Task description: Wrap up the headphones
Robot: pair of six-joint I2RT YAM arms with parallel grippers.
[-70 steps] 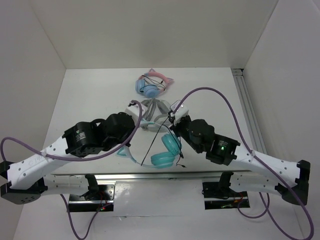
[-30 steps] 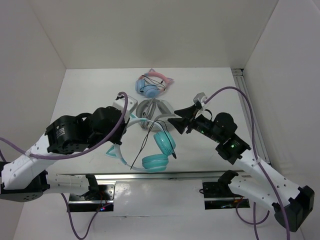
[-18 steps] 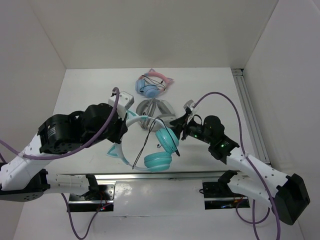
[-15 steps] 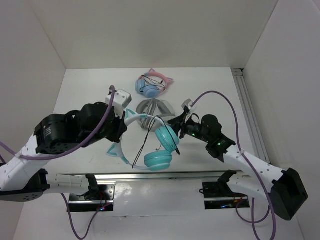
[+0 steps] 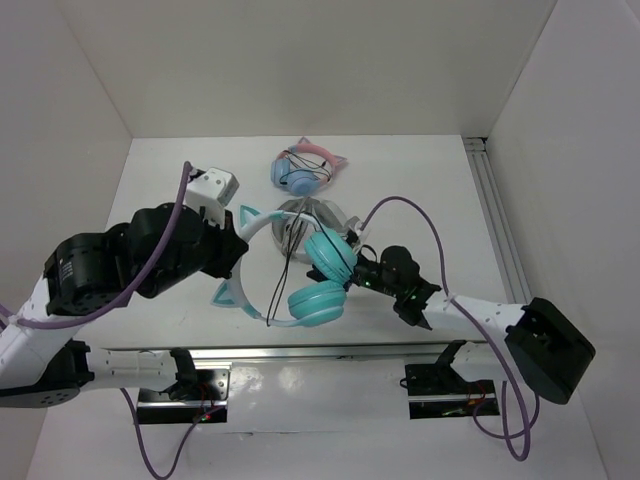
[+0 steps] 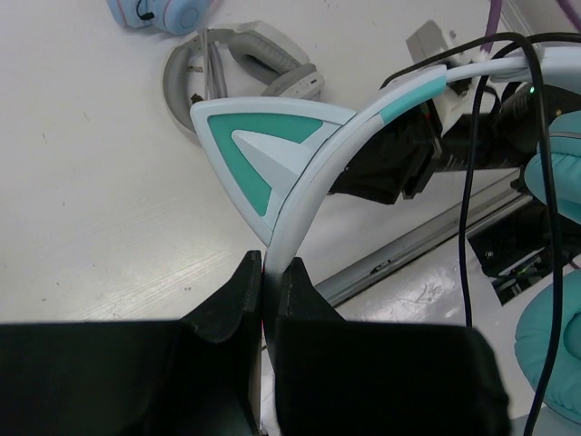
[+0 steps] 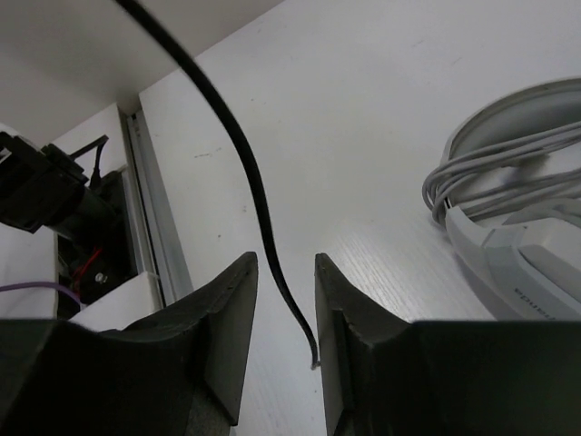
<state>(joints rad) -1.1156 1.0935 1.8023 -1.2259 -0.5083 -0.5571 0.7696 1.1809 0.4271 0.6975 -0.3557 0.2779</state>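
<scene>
The teal headphones [image 5: 318, 303] hang in the air over the front of the table, their white headband [image 5: 262, 228] carrying two cat ears. My left gripper [image 5: 238, 254] is shut on the headband [image 6: 300, 195] just below a teal cat ear [image 6: 254, 145]. The thin black cable [image 5: 282, 280] hangs across the headband and ear cups. My right gripper [image 5: 360, 276] sits low beside the ear cups. In the right wrist view it [image 7: 285, 291] is open, and the cable [image 7: 245, 173] runs between the jaws without being clamped, its free end in the air.
Grey-white headphones [image 5: 300, 213] lie just behind the teal ones and show in both wrist views [image 6: 245, 68] [image 7: 517, 218]. Blue-and-pink cat-ear headphones [image 5: 305, 170] lie further back. A metal rail [image 5: 300, 350] edges the table front, and another [image 5: 497, 215] runs along the right.
My left arm has drawn back to the left, carrying the headband up and leftwards. My right arm has dropped low and moved in next to the ear cups.
</scene>
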